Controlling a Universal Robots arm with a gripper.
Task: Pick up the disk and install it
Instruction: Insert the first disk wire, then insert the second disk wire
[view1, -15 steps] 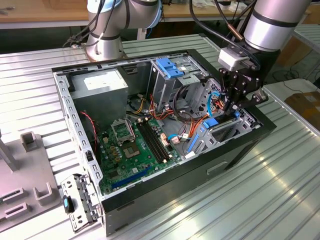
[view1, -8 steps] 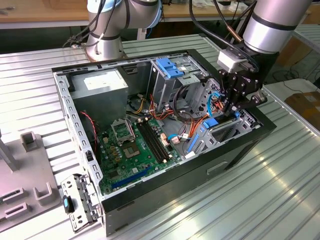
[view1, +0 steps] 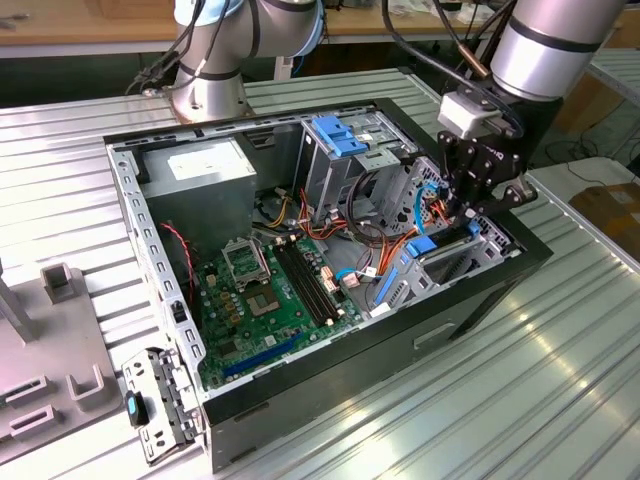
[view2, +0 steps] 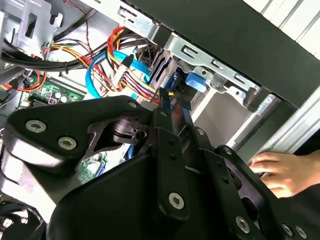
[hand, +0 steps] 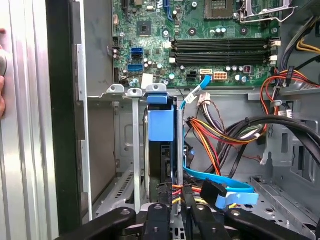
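A: Where is the disk (hand: 161, 124) right now?

B: In the first wrist view it stands on edge in the drive bay (hand: 134, 150) at the front corner of the computer case (view1: 470, 300), its blue carrier end facing the motherboard (hand: 200, 35). The gripper (view1: 470, 205) hangs directly over that bay in the exterior view.

A: Are the fingers clenched on it?

B: In both wrist views the fingers (hand: 192, 212) sit close together around a thin edge, which looks like the disk's rear end, but they are slightly open and opening, so I judge they are not grasping the disk. Any contact is hidden by the gripper body.

A: What could go wrong?

B: The orange and yellow power wires (hand: 220, 132) and the blue data cable (hand: 225, 187) run just beside the fingers. A sideways drift could snag them or pinch one against the bay wall. If the disk sits tilted between the metal rails, pushing could jam it. There is also a person's hand (view2: 280, 172) resting on the table beside the case near the arm, which could get bumped
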